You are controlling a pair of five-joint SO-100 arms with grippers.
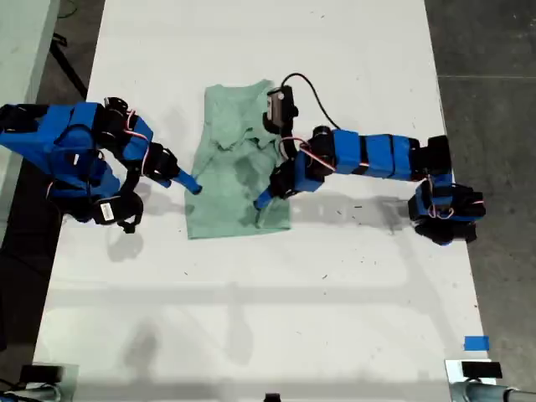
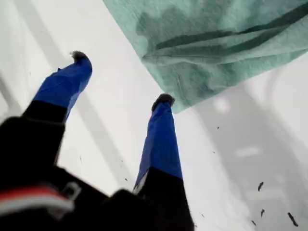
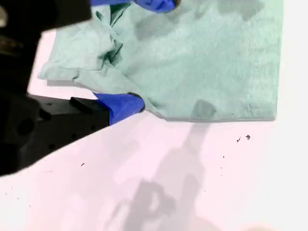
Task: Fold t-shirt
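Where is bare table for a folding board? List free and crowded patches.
Free: the wide white table strip below the t-shirt in the exterior view, down to the blue tape; a narrower strip above the shirt. Crowded: both sides of the shirt, where the two arms reach in.

Overhead exterior view; close wrist views sharing the t-shirt.

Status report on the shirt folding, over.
My first gripper open, at a corner of the shirt. My second gripper open across the shirt's edge. Shirt on the table, rumpled at one end. Nothing blocking either arm.
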